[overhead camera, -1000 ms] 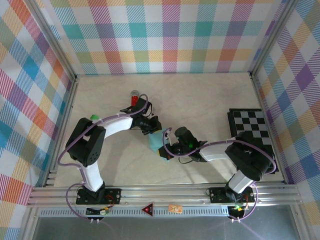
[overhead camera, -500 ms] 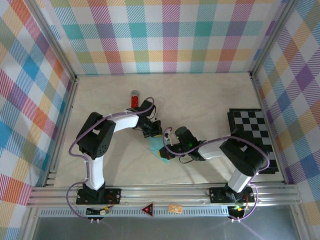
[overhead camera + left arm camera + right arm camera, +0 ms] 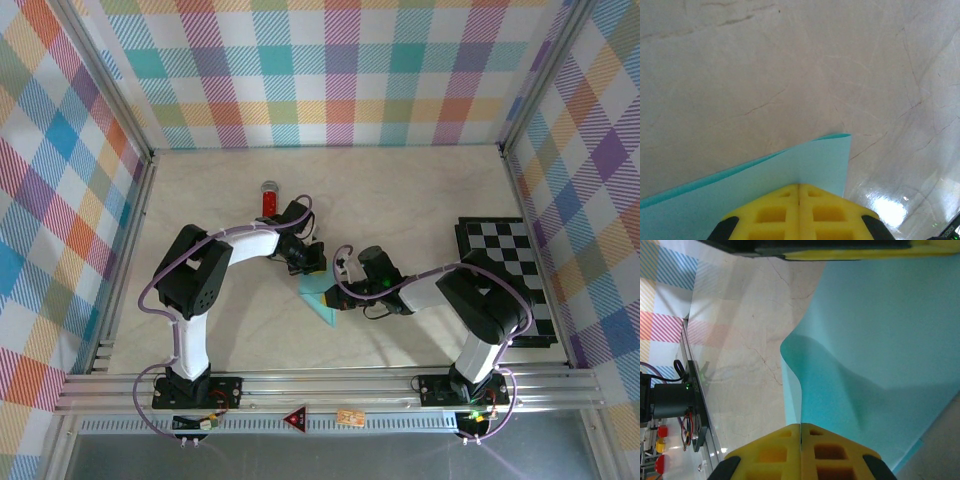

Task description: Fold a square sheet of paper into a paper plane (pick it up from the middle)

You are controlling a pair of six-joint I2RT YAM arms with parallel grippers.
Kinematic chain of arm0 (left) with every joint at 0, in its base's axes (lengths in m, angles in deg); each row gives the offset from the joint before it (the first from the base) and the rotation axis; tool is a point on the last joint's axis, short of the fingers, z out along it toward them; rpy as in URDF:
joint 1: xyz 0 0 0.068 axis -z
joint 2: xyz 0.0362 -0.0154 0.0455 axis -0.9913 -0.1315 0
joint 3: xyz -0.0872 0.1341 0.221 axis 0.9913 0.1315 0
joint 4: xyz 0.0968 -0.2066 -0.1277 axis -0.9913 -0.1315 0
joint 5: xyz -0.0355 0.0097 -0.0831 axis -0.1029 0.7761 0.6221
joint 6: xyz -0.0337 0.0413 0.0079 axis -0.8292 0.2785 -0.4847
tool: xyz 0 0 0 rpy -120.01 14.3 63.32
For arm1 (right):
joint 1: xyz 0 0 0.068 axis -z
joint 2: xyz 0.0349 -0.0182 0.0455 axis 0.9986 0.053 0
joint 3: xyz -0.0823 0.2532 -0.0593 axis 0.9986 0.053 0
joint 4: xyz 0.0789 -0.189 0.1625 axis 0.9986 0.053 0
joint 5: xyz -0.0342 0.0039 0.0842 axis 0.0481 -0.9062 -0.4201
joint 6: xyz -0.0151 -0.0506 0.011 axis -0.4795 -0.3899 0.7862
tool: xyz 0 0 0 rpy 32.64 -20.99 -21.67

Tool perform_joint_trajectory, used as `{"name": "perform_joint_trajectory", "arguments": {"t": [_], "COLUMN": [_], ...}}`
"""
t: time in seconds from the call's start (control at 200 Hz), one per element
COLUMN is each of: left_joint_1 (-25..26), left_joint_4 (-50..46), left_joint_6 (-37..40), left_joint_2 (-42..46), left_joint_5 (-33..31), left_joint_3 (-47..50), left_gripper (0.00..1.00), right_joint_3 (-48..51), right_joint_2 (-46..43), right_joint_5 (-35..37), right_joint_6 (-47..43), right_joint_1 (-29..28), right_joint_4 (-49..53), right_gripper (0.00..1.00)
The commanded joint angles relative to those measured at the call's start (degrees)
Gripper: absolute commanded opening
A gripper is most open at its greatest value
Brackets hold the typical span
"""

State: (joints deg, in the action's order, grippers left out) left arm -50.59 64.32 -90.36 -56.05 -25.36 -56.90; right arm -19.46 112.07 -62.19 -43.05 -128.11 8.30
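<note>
The left end effector (image 3: pixel 799 186) is pressing down the square sheet of paper (image 3: pixel 322 300) and the right end effector is clenching it, seemingly mid-fold. Next is likely aligning its edges and creasing it against the table (image 3: pixel 400 190).

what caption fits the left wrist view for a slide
closed left tool against the light cyan paper, marbled tabletop beyond

Pastel plaid walls (image 3: pixel 340 70), pale marbled tabletop (image 3: pixel 400 190), aluminium front rail (image 3: pixel 330 385)

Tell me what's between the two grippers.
The square sheet of paper stretches from the right gripper to the left gripper, the right shut on it and the left pressing it down, as the right wrist view shows.
</note>
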Motion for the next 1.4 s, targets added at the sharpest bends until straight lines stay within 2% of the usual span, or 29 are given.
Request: {"name": "perform_joint_trajectory", "arguments": {"t": [0.0,1.395], "left_joint_1": [0.58,0.58], "left_joint_4": [-2.40,0.19], "left_joint_6": [0.58,-1.82], "left_joint_2": [-1.91,-1.27], "left_joint_5": [-1.61,-0.73], "left_joint_3": [0.37,2.31], "left_gripper": [0.00,0.00], "right_joint_3": [-0.66,-2.18], "right_joint_2": [0.75,3.73], "right_joint_5": [-1.35,0.68], "right_joint_6": [0.97,0.62], "right_joint_1": [0.51,2.12], "right_joint_4": [-2.55,-1.47], "right_gripper": [0.00,0.01]}}
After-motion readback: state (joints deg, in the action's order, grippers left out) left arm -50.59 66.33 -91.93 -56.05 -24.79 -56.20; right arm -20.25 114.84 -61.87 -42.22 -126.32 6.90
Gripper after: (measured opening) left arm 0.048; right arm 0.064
